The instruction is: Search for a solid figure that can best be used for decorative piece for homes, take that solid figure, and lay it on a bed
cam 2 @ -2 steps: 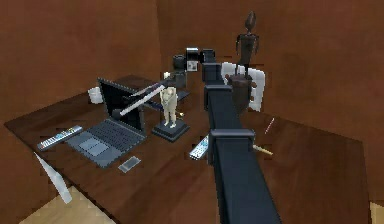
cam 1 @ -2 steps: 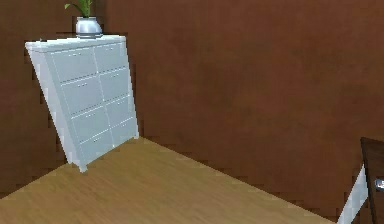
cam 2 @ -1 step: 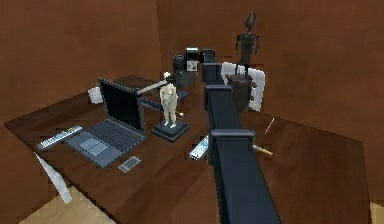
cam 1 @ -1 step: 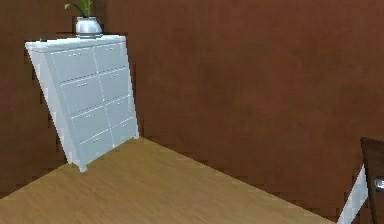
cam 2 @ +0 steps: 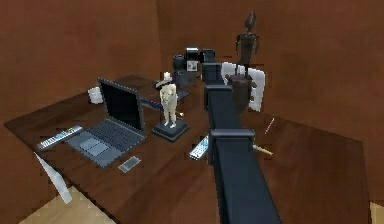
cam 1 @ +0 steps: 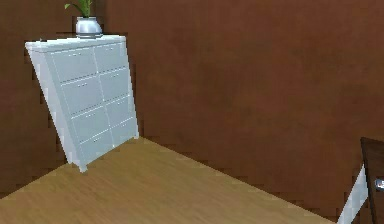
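The pale figure (cam 2: 172, 100) stands upright on the table (cam 2: 322, 160) just right of the laptop (cam 2: 118, 108), with the claw (cam 2: 210, 76) farther right and beyond it; its grip and load cannot be told.

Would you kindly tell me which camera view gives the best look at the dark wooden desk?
The arm side view: the desk top lies almost whole there, carrying a laptop and a pale figurine. The forward view has what looks like its dark corner and one white leg at that view's right edge.
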